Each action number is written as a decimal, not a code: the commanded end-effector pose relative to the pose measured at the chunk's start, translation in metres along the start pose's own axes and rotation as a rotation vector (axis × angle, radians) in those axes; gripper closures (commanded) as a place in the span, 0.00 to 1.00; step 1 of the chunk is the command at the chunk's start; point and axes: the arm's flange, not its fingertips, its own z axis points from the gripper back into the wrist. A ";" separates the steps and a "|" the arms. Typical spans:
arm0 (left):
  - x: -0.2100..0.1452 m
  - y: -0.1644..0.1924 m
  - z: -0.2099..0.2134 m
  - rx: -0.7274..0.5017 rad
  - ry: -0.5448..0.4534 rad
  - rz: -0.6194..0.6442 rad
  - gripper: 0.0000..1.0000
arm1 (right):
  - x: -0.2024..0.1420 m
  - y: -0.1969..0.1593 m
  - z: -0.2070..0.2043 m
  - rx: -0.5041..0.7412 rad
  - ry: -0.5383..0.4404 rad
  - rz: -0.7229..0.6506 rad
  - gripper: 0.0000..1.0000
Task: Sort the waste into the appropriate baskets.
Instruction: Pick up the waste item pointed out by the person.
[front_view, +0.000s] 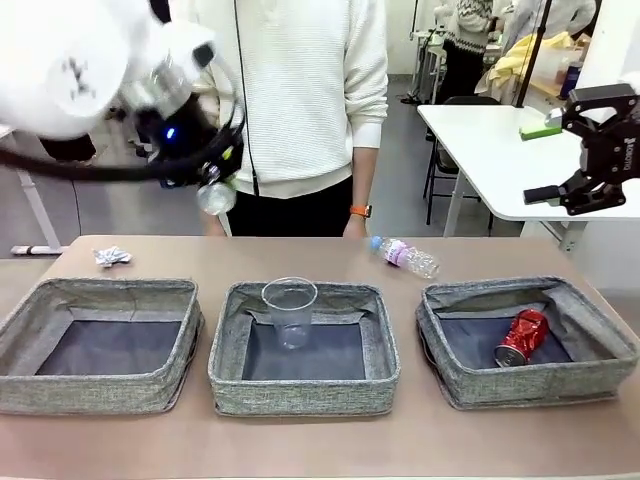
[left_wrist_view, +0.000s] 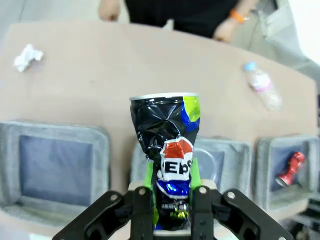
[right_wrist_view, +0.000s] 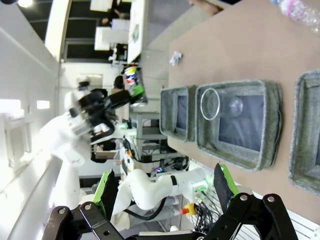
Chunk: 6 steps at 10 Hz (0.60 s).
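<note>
Can (left_wrist_view: 167, 150) base hidden between left fingers (left_wrist_view: 142, 212); left arm (front_view: 70, 70) blurred.

Left end effector (left_wrist_view: 171, 176) clamps the crushed dark blue-silver can (left_wrist_view: 167, 131)

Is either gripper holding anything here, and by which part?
The left gripper pinches the crushed dark blue-silver can by its near end, the rim end jutting out. The right gripper is open and empty.

Dark blue crushed can (left_wrist_view: 167, 135) with red-white logo; red can (front_view: 522, 337); grey woven baskets (front_view: 300, 385); pink-labelled, blue-capped bottle (front_view: 408, 256).
</note>
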 end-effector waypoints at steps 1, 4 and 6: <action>0.007 -0.102 0.073 0.005 -0.049 -0.133 0.71 | 0.000 0.005 0.000 0.010 0.001 -0.014 0.00; 0.002 -0.164 0.149 0.164 -0.045 -0.298 0.71 | 0.000 0.005 0.000 0.010 0.001 -0.014 0.00; -0.015 -0.164 0.174 0.171 -0.098 -0.338 0.71 | 0.000 0.005 0.000 0.010 0.001 -0.014 0.00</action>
